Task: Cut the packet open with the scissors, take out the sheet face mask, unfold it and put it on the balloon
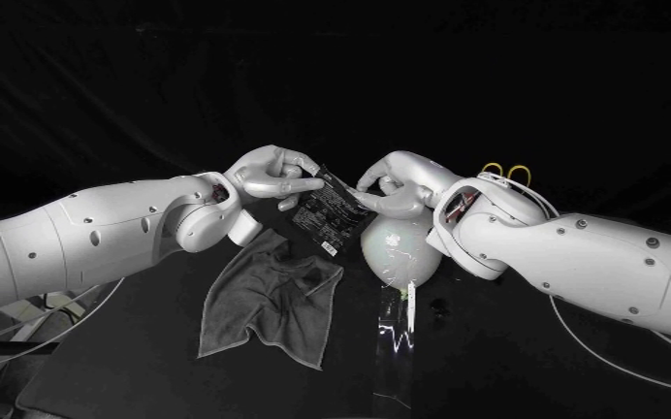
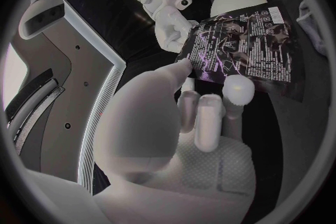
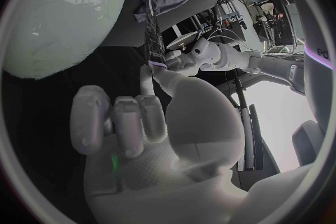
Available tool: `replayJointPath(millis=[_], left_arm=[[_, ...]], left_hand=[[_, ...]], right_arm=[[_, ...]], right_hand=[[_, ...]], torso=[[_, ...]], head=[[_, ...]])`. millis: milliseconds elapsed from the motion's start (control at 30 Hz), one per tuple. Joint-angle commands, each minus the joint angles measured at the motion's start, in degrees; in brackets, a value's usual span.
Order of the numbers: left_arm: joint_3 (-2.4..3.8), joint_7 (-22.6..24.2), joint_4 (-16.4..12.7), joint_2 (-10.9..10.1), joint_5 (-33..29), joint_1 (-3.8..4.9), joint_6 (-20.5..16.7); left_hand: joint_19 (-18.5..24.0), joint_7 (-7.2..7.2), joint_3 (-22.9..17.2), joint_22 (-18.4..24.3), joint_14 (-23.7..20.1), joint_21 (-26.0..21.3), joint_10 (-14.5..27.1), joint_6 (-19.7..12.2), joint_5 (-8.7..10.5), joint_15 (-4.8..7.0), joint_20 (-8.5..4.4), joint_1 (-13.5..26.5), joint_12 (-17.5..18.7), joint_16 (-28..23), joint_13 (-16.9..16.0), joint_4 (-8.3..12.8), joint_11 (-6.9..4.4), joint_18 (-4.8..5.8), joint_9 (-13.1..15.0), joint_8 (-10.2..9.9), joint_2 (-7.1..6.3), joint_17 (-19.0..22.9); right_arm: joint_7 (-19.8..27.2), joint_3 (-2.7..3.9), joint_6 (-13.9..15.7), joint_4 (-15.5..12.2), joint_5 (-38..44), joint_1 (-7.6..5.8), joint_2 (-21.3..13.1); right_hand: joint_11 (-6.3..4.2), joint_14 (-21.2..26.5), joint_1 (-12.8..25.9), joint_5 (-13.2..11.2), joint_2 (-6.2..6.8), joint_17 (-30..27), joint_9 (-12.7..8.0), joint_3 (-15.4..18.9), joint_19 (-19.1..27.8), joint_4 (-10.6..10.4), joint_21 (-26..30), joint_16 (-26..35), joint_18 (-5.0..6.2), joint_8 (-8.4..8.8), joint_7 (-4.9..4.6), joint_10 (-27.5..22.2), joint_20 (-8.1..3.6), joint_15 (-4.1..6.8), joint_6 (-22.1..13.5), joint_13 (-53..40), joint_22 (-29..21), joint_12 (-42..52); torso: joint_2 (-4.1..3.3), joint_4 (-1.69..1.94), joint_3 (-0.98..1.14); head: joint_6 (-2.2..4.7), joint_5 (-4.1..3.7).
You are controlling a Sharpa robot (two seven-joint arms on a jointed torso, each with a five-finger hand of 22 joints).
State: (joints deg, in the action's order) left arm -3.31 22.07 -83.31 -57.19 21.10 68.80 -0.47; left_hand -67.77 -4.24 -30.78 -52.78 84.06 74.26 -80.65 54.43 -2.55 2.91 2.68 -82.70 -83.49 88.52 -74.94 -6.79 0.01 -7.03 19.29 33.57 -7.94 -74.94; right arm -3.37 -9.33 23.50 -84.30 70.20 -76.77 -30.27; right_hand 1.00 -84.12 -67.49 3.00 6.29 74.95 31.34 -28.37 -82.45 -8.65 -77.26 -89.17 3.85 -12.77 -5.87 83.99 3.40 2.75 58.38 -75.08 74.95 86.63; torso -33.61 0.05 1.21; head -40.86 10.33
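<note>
The black printed packet (image 1: 332, 213) hangs tilted above the white balloon (image 1: 402, 249). My left hand (image 1: 272, 175) pinches its upper left corner between thumb and a fingertip (image 2: 238, 89), with the packet's printed face (image 2: 245, 47) spread before it. My right hand (image 1: 392, 186) meets the packet's right edge from the other side. One finger (image 3: 149, 75) reaches up to the edge-on packet (image 3: 155, 39) while the others stay curled. The balloon (image 3: 63, 11) lies just under that hand. The scissors' yellow handles (image 1: 506, 172) peek out behind my right arm.
A crumpled grey cloth (image 1: 272, 303) lies on the black table in front of my left arm. A clear shiny strip (image 1: 396, 327) stretches from the balloon's neck toward the table's near side.
</note>
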Motion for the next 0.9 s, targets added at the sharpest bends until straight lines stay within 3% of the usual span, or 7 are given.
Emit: replayJointPath(millis=[33, 267, 900], left_arm=[[0.08, 0.6, -0.1, 0.2, -0.1, 0.08, -0.2], [0.08, 0.5, -0.1, 0.2, -0.1, 0.08, -0.3], [0.08, 0.6, -0.3, 0.5, -0.1, 0.08, -0.5]], left_hand=[[-0.4, -0.23, -0.3, -0.1, 4.4, 0.4, 0.1, 0.2, -0.21, 0.15, 0.01, 0.2, -0.4, 0.2, -0.1, 0.1, 0.25, -0.38, 2.9, 0.3, 0.38, -10.4], [-0.5, -0.24, -0.3, -0.2, 4.4, 0.5, 0.2, 0.1, -0.21, 0.14, 0.01, 0.3, -0.4, 0.3, -0.1, 0.1, 0.26, -0.36, 2.9, 0.3, 0.37, -10.5], [-0.5, -0.26, -0.5, -0.2, 4.4, 0.5, 0.2, 0.1, -0.21, 0.13, 0.02, 0.4, -0.4, 0.3, -0.1, 0.2, 0.28, -0.36, 2.9, 0.3, 0.36, -10.4]], right_arm=[[0.8, 0.02, 1.4, -0.1, -0.1, -0.03, -0.1], [0.9, 0.02, 0.8, -0.1, -0.5, -0.03, 0.0], [-1.1, 0.00, -2.8, 0.1, 1.3, -0.02, 1.2]], right_hand=[[0.61, -5.3, 1.3, -0.3, 0.41, 12.5, -0.2, 1.1, 0.5, -0.7, 0.5, -0.1, -0.78, 0.60, -0.35, 4.1, 0.40, -0.60, -0.7, -12.2, 9.7, -0.7], [1.00, -5.4, 1.8, -0.2, 1.63, 12.7, -0.4, 2.9, 0.6, -1.8, 0.8, -0.1, -0.69, 1.25, -0.74, 3.9, 0.90, -1.03, -1.2, -11.9, 9.6, -1.2], [1.38, -5.4, -0.1, 0.0, 4.79, 12.8, -0.7, 6.0, 1.2, -1.6, 1.9, -0.1, -0.44, 2.25, -1.09, 3.3, 1.50, -1.43, -1.5, -11.4, 9.3, -2.1]], torso=[[0.00, 0.01, 0.01], [0.00, 0.04, -0.02], [-0.04, 0.07, -0.02]], head=[[0.06, 0.01], [0.14, -0.07], [0.17, -0.08]])
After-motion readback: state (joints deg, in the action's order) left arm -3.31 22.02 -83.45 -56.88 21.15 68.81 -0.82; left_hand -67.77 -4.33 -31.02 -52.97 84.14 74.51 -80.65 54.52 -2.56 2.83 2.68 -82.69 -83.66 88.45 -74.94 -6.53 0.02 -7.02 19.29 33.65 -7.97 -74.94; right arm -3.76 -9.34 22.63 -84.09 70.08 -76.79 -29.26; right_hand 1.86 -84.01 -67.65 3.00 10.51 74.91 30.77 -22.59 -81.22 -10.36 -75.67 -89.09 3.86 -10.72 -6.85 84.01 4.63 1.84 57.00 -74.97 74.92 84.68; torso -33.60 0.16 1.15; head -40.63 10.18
